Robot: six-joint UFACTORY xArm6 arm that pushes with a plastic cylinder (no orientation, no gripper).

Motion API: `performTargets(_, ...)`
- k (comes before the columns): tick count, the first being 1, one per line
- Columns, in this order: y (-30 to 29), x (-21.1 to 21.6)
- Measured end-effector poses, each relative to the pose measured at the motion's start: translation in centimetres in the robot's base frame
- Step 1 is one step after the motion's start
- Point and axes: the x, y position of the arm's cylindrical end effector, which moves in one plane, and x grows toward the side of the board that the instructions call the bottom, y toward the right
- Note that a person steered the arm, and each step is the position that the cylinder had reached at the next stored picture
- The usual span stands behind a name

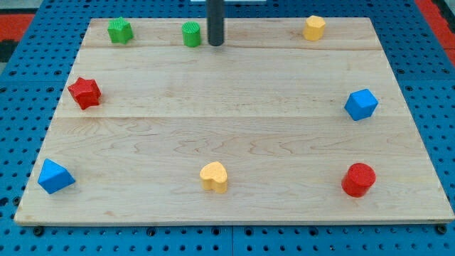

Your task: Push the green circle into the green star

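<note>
The green circle stands near the top edge of the wooden board, left of centre. The green star sits at the board's top left, about a hundred pixels to the left of the circle, apart from it. My tip is the lower end of the dark rod coming down from the view's top. It stands just to the right of the green circle, close to it, with a narrow gap showing.
On the wooden board: a red star at the left, a blue triangle at the bottom left, a yellow heart at the bottom centre, a red circle at the bottom right, a blue cube at the right, a yellow hexagon at the top right.
</note>
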Motion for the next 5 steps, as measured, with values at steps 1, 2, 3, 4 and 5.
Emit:
performTargets(1,-4.8,-0.8)
performTargets(2,-7.8,-0.8)
performTargets(3,-0.8,-1.0)
performTargets(4,-3.7,-6.0)
performTargets(5,-11.1,-6.5)
